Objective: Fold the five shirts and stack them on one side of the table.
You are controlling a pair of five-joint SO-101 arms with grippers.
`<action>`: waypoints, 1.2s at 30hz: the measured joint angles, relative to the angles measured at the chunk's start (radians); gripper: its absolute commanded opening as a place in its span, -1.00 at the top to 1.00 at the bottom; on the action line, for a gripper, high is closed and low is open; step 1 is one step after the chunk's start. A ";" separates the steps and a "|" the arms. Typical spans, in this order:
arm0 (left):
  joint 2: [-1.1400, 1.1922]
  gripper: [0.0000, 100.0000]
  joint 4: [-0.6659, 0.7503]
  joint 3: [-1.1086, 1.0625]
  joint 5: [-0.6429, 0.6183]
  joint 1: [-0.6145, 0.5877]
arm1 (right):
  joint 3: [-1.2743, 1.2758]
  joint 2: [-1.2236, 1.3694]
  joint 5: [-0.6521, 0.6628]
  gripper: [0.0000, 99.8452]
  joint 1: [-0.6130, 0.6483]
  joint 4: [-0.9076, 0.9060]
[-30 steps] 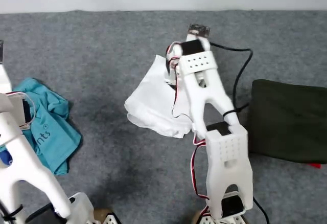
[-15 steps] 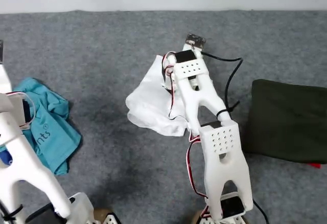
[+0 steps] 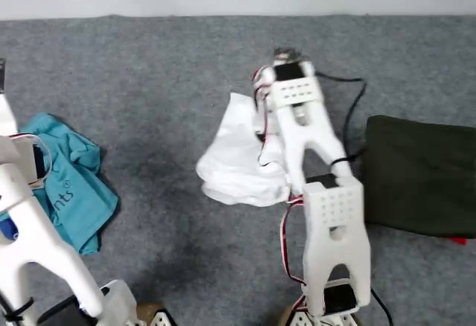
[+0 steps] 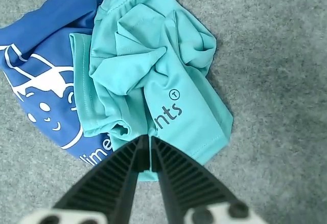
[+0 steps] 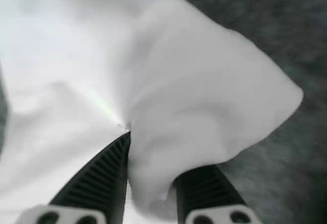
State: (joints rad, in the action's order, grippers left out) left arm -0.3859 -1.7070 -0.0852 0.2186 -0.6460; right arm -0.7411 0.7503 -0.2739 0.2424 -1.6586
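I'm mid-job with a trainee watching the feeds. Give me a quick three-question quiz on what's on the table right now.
1. True or false: the dark green shirt lies folded flat, apart from the teal shirt.
2. Fill in: the left pincer hangs shut above the teal shirt, which overlaps a ___ shirt.
3. The right pincer is shut on: A) the teal shirt, B) the white shirt, C) the dark green shirt.

Key: 1 true. 2 blue: the blue shirt lies under the teal one. 3 B.
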 measured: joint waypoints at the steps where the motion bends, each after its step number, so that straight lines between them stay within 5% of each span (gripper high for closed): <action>1: 0.000 0.97 0.000 0.000 0.000 0.000 | 0.000 -0.031 0.029 0.98 -0.014 -0.029; 17: 0.000 0.97 0.000 0.000 0.014 0.002 | 0.261 -0.485 0.448 0.98 -0.305 -0.095; 25: 0.000 0.97 0.000 0.000 0.068 0.002 | 0.278 -0.520 0.703 0.98 -0.491 -0.095; 36: 0.000 0.97 0.000 0.000 0.068 0.002 | 0.278 -0.516 0.870 0.98 -0.660 0.011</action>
State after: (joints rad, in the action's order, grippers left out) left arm -0.3859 -1.7070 -0.0852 0.2862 -0.6444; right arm -0.4634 0.2348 0.5961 -0.4173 -1.6479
